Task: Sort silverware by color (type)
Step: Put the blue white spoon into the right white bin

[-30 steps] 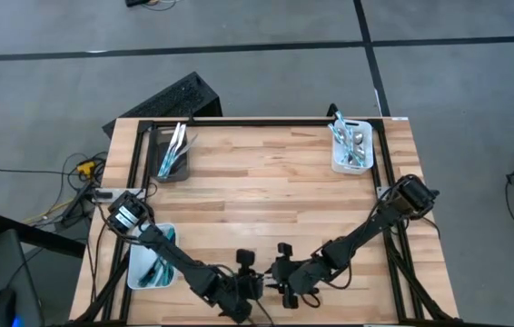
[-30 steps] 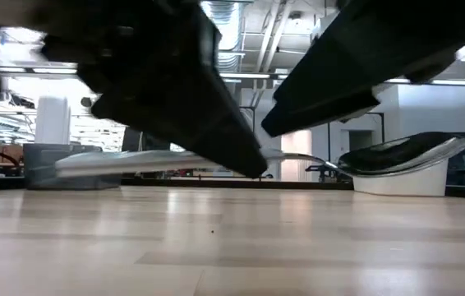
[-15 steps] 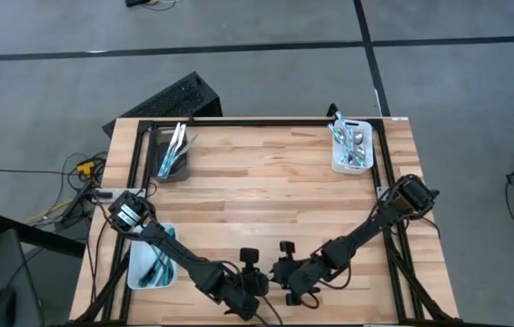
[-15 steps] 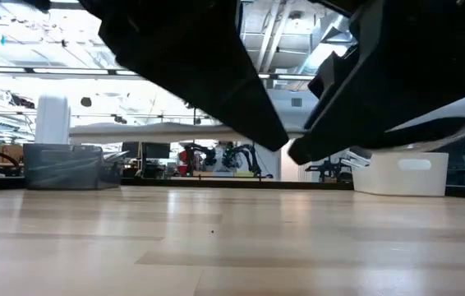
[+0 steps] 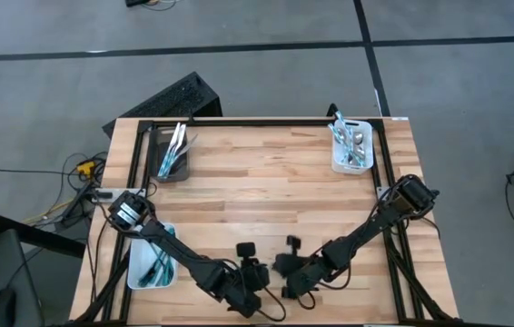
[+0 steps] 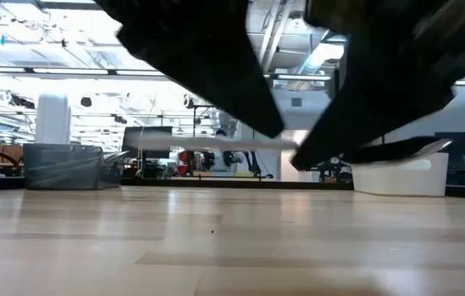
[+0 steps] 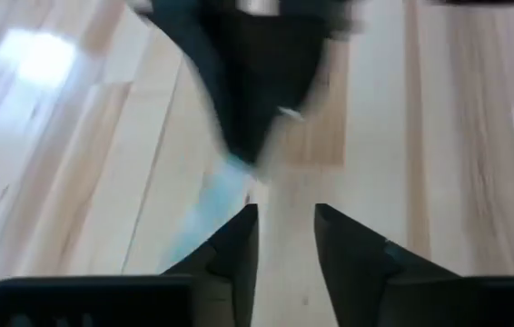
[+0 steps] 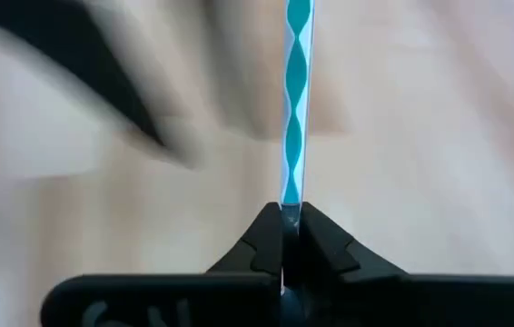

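A piece of silverware with a teal-blue handle (image 8: pixel 294 109) hangs above the table's near middle, between my two grippers. My right gripper (image 8: pixel 291 227) is shut on it and shows in the high view (image 5: pixel 281 269). My left gripper (image 7: pixel 286 238) stands open a short way from it, fingers apart with nothing between them; the teal handle (image 7: pixel 210 207) passes just beside one finger. In the low view the piece (image 6: pixel 216 145) shows as a thin level bar between the two dark hands. My right gripper pinches the teal handle (image 8: pixel 290 207) between its two fingers. The piece lies along the fingers and sticks out ahead of them toward my left gripper. It is lifted clear of the table and about level. Which end of the handle is held, I cannot tell.
A dark bin (image 5: pixel 171 154) with silverware stands at the far left, a white bin (image 5: pixel 352 147) with silverware at the far right. Another white bin (image 5: pixel 153 265) with teal-handled pieces sits at the near left, beside my left arm. Bare wood lies between them.
In the low view the piece has risen a little above the table and now lies level between the two hands. My left hand has gone up slightly and rolled; my right hand has tipped.
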